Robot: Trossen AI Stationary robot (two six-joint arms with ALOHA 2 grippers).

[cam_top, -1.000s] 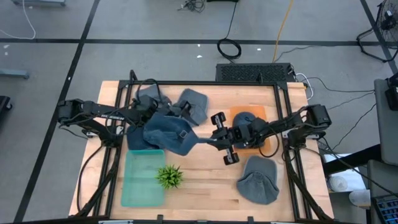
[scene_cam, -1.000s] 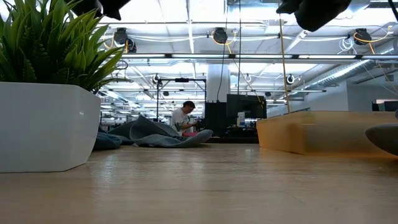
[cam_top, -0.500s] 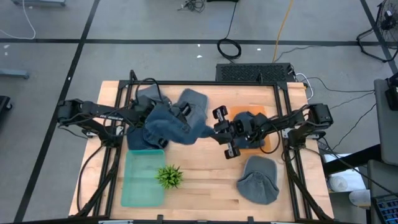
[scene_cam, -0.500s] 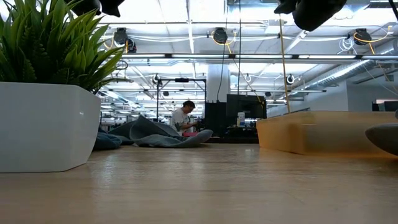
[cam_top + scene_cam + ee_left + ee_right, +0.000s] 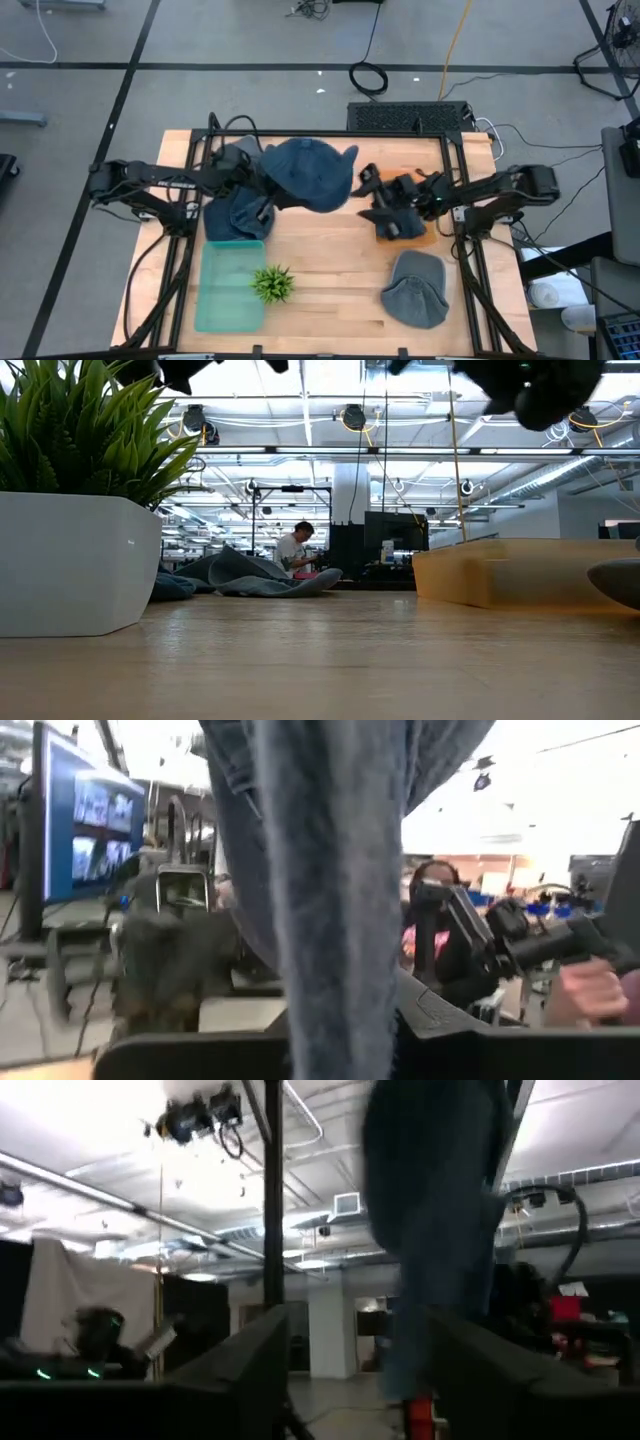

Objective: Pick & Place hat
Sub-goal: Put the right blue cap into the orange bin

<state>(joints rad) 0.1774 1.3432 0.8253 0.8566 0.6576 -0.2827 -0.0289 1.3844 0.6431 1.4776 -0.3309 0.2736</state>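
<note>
Cloth now hangs from the left pincer (image 5: 268, 180) alone, its fingers pressed together on the blue hat (image 5: 305, 172), which is lifted clear of the table (image 5: 330, 290) beside the orange tray (image 5: 425, 232). A second ago the right pincer (image 5: 372, 190) pinched the same hat and the left stood spread; now the right fingers look parted and empty, drawn back toward the tray. That reads as a handover done, so carrying falls to the left arm. Another hat (image 5: 414, 288) lies below the tray.
</note>
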